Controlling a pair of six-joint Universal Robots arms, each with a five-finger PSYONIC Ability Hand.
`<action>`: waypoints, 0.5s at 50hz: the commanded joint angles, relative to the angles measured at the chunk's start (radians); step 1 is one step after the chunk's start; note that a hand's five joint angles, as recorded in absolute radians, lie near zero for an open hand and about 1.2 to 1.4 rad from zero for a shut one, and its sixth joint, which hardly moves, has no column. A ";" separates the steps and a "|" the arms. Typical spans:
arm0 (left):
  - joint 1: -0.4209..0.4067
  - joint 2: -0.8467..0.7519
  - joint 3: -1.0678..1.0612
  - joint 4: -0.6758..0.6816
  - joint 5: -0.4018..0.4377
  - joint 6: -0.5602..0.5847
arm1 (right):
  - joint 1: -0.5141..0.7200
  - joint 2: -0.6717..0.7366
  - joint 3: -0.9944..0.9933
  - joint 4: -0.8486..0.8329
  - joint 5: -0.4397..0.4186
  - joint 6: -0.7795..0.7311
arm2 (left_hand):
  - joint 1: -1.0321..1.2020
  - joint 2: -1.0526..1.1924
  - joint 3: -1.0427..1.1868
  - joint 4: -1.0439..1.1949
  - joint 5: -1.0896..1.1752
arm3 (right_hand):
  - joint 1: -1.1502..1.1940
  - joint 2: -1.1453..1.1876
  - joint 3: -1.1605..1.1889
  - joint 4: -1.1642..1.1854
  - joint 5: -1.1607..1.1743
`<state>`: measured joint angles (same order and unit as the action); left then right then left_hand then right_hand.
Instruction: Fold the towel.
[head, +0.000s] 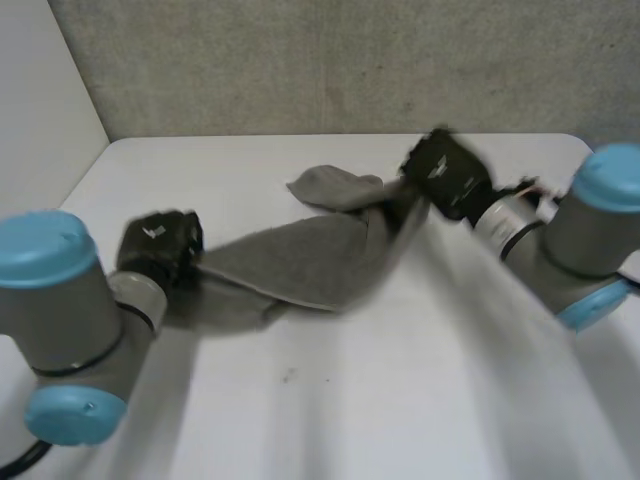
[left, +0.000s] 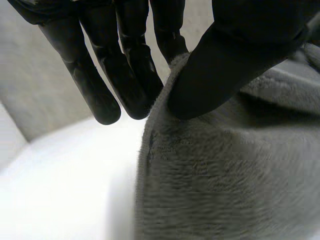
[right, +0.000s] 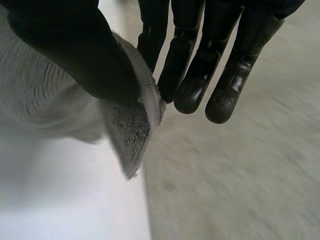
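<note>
A soft grey fleecy towel (head: 290, 265) lies stretched across the middle of a white table (head: 400, 400), running from about 9 o'clock to about 1 o'clock in the head view, with a rumpled flap beside the right hand pointing toward 11 o'clock. The robot's black left hand (head: 160, 245) is at the towel's 9 o'clock end, on the end of a grey arm with light-blue caps (head: 60, 300). In the left wrist view its thumb (left: 225, 65) presses down on the top of the towel's edge while the fingers (left: 130, 75) reach down behind the same edge, so the cloth is pinched between them. The black right hand (head: 445, 172) is at the towel's 1 o'clock end, its grey and light-blue arm (head: 590, 230) coming in from 3 o'clock. In the right wrist view its thumb (right: 75, 50) clamps a corner of the towel against the nearest finger (right: 155, 35), and the tip of that corner hangs free below the thumb; the other fingers are straight and touch no cloth. A mottled grey wall (head: 300, 60) stands behind the table at 12 o'clock
</note>
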<state>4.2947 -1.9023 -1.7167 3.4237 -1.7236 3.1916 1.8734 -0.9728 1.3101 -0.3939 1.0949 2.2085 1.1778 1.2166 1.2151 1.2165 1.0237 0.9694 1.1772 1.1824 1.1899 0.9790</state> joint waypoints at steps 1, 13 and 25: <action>0.063 0.190 0.032 -0.009 0.006 0.002 | -0.101 -0.249 0.011 0.053 0.177 0.370 | 0.218 0.180 0.181 0.180 0.198 | 0.427 0.219 0.214 0.206 0.243; 0.132 0.401 0.042 -0.124 0.220 0.065 | -0.171 -0.471 0.014 0.553 0.146 0.373 | 0.218 0.180 0.181 0.180 0.198 | 0.427 0.219 0.214 0.206 0.243; 0.123 0.126 0.062 -0.255 0.222 0.295 | -0.157 -0.394 0.095 0.791 0.180 0.085 | 0.218 0.180 0.181 0.180 0.198 | 0.427 0.219 0.214 0.206 0.243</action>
<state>4.4265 -1.6285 -1.6730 3.2143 -1.4857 3.3619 1.7049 -1.4323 1.3690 0.3401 1.2475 2.4669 1.1896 1.2174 1.2163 1.2171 1.0359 0.9695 1.1772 1.1853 1.1905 0.9850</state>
